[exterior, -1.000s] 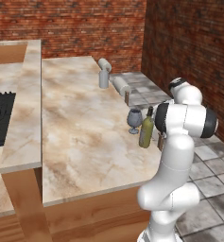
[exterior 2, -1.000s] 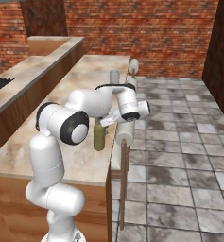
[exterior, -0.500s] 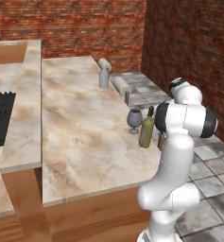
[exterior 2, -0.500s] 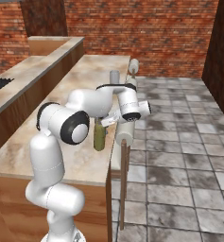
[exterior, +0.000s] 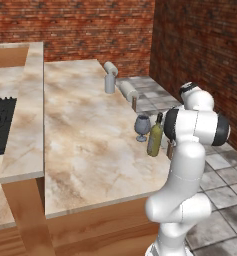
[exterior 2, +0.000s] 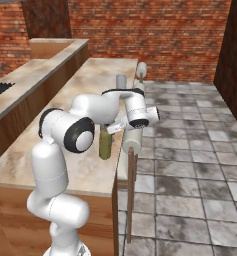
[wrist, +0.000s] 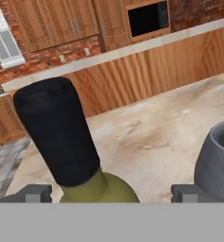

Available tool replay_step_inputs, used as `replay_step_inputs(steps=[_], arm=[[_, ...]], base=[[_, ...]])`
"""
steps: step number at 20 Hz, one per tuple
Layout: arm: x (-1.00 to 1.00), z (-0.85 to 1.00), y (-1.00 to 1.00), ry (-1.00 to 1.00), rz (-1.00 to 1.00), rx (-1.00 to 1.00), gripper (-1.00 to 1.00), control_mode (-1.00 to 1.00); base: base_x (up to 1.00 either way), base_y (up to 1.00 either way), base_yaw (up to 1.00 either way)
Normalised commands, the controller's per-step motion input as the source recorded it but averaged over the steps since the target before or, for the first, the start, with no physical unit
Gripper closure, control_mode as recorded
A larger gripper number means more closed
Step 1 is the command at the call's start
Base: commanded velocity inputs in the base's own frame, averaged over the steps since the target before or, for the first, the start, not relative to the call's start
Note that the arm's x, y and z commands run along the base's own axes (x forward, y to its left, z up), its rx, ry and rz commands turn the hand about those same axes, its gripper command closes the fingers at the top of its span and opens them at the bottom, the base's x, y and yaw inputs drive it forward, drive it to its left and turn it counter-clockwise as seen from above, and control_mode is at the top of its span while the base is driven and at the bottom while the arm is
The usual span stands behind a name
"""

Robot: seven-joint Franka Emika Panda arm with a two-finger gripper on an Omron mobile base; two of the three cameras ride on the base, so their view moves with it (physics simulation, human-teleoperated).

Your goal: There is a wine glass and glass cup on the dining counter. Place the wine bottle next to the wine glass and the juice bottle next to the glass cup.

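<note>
The wine bottle (exterior: 154, 138) is seen upright near the right edge of the dining counter's marbled surface (exterior: 85, 130), just beside the wine glass (exterior: 142, 126), with the glass cup (exterior: 110, 83) standing well apart at the far end. In the hand view, the gripper (wrist: 111, 193) is shown with its jaws spread wide, one either side of the bottle's dark neck, and nothing is pinched.

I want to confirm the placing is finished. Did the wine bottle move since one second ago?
No. In the left base view the wine bottle stands upright just right of the wine glass, as before.
</note>
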Motion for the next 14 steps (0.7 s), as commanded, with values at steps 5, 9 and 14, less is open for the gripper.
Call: replay_step_inputs(steps=[5,9,14], arm=[[0.0,0.0,0.0,-0.01,0.02,0.0,-1.0,-1.0],[0.0,0.0,0.0,0.0,0.09,0.0,-1.0,-1.0],[0.0,0.0,0.02,-0.01,0.01,0.0,-1.0,-1.0]], base=[[0.0,0.0,0.0],[0.0,0.0,0.0],[0.0,0.0,0.0]])
